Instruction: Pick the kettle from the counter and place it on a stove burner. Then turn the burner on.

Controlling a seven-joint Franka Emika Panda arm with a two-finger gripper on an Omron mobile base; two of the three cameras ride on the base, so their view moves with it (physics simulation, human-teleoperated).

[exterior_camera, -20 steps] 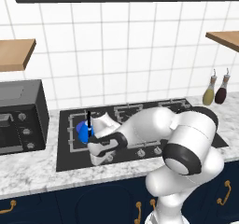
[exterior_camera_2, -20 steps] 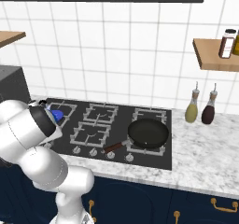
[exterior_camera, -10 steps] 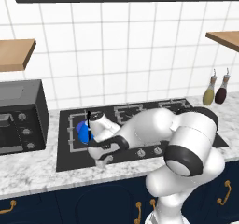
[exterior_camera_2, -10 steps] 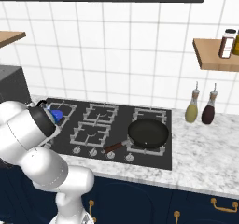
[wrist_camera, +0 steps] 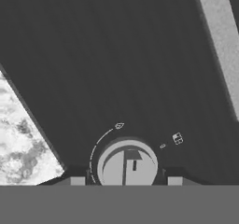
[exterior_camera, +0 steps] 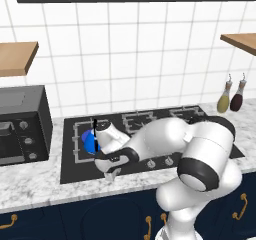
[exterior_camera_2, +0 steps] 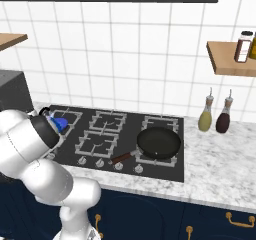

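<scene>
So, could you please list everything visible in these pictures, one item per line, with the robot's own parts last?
kettle: one, bright blue, on the stove's left front grate
stove: one, black, set in the counter
knob: one, silver, between the finger tips in the hand view
frying pan: one, black, on the stove's right front grate
bottles: two, olive and dark brown, on the counter at right
counter: one, white-grey marble
microwave: one, black, left of the stove
shelves: two, wooden, on the wall
gripper: one, at the stove's front edge
</scene>
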